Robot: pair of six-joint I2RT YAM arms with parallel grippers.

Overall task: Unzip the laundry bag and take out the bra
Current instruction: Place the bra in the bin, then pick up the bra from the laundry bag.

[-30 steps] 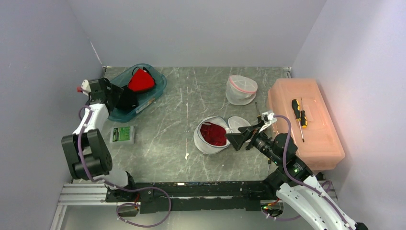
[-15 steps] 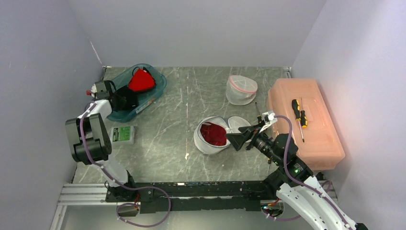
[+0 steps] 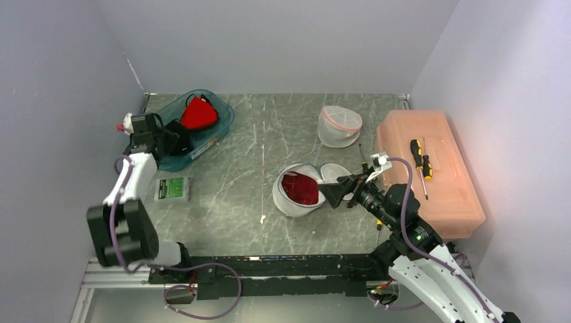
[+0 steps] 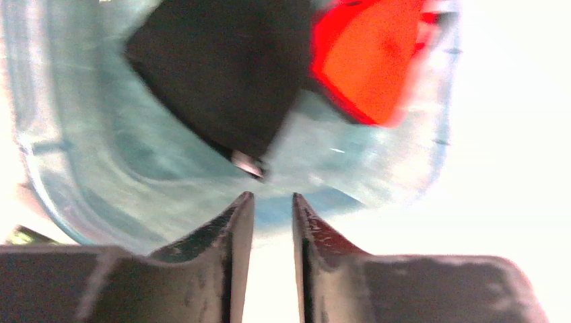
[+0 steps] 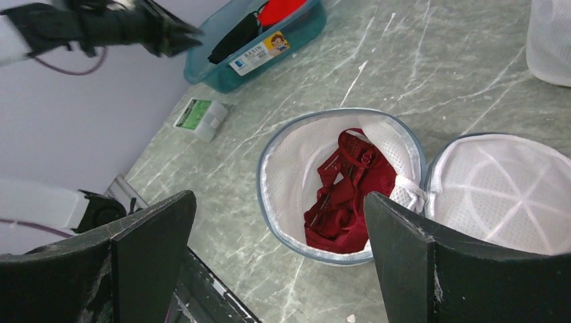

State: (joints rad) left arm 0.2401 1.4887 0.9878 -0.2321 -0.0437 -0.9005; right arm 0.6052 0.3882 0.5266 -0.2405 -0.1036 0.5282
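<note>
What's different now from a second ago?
On the left arm the jaws narrowed to a slim gap at the teal bin, gripping nothing, and its elbow shifted. The right arm, jaws open, the unzipped laundry bag and the red bra inside stayed put.

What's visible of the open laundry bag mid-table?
The laundry bag is a round white mesh clamshell with a grey-blue rim, unzipped and folded open into two cups lying side by side on the table. The cup on the robot's left holds a crumpled dark red bra; the other cup is empty.
</note>
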